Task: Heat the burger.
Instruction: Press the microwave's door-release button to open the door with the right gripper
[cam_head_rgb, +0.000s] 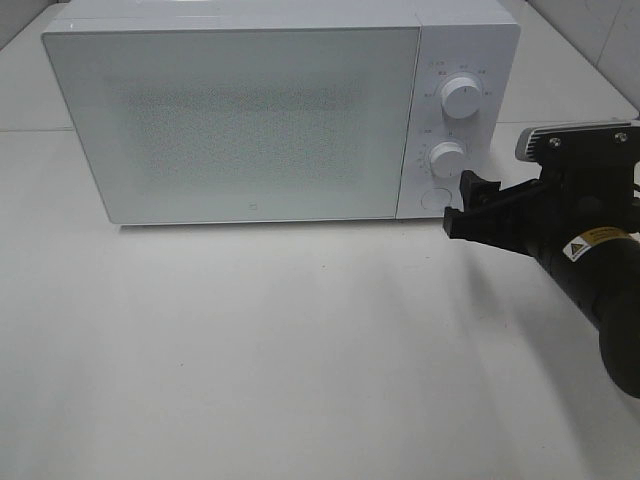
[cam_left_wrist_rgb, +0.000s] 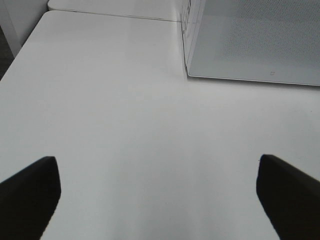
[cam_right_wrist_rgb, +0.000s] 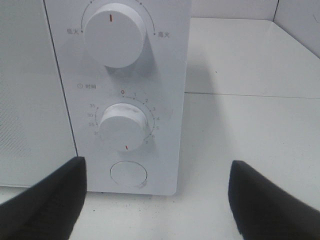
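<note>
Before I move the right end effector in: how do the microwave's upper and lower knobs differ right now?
The upper knob has its red mark pointing straight up; the lower knob has its mark near the bottom. The upper knob is flanked by two text labels; the lower knob is ringed by numbers. Both are white, round, and sit on the microwave's control panel.
</note>
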